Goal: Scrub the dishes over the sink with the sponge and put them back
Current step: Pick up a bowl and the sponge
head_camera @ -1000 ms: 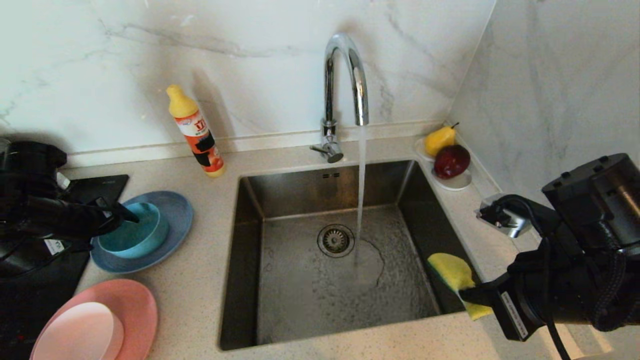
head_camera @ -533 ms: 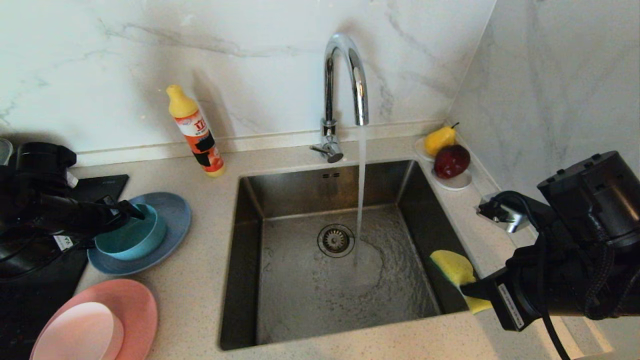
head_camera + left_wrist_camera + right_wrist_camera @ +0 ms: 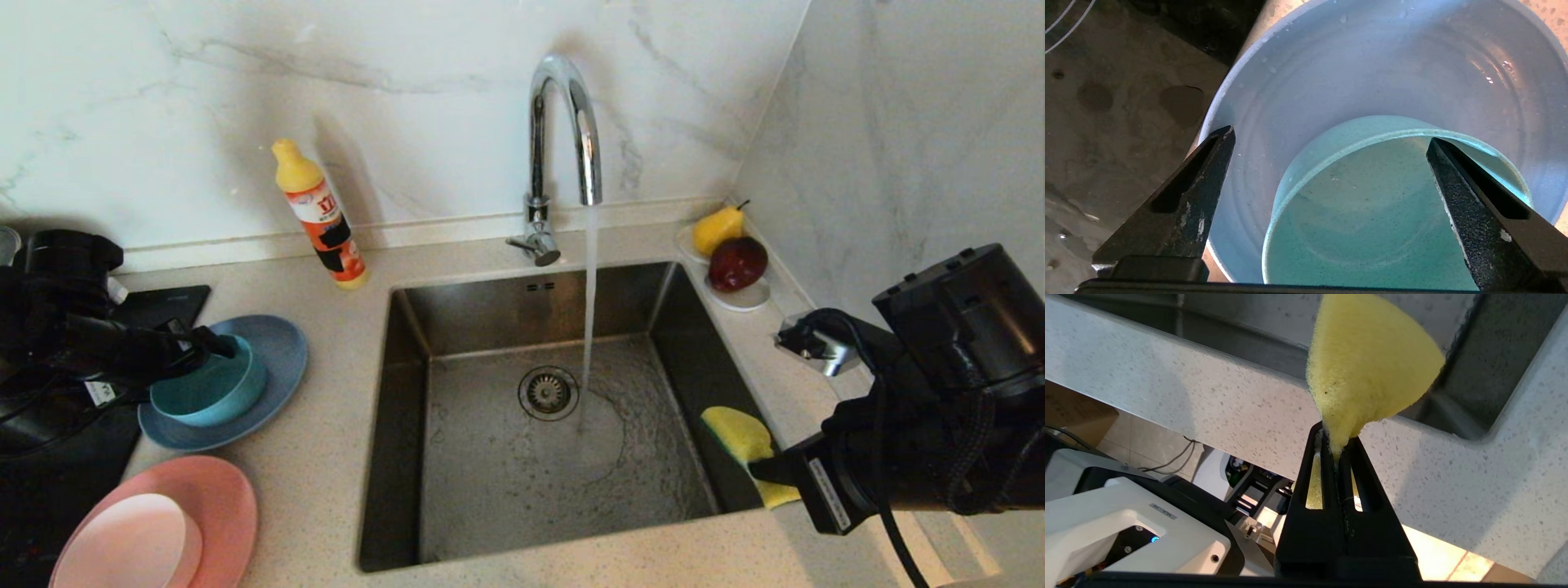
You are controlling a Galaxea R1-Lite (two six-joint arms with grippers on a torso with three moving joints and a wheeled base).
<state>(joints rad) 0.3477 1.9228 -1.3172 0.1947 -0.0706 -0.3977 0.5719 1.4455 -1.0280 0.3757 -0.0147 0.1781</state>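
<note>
Sponge (image 3: 739,437) pinched in right pincer (image 3: 763,472) at sink (image 3: 392,457) edge; left pincer (image 3: 1331,134) spread wide around teal bowl (image 3: 208,388).

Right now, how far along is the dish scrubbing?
Done so far: the teal plastic bowl sits on the round blue plate, wet with droplets, the open left gripper straddling its rim. In hand: the right gripper pinches the yellow foam sponge at the steel sink edge. Apparently left: the pink plate and pale bowl.
</note>
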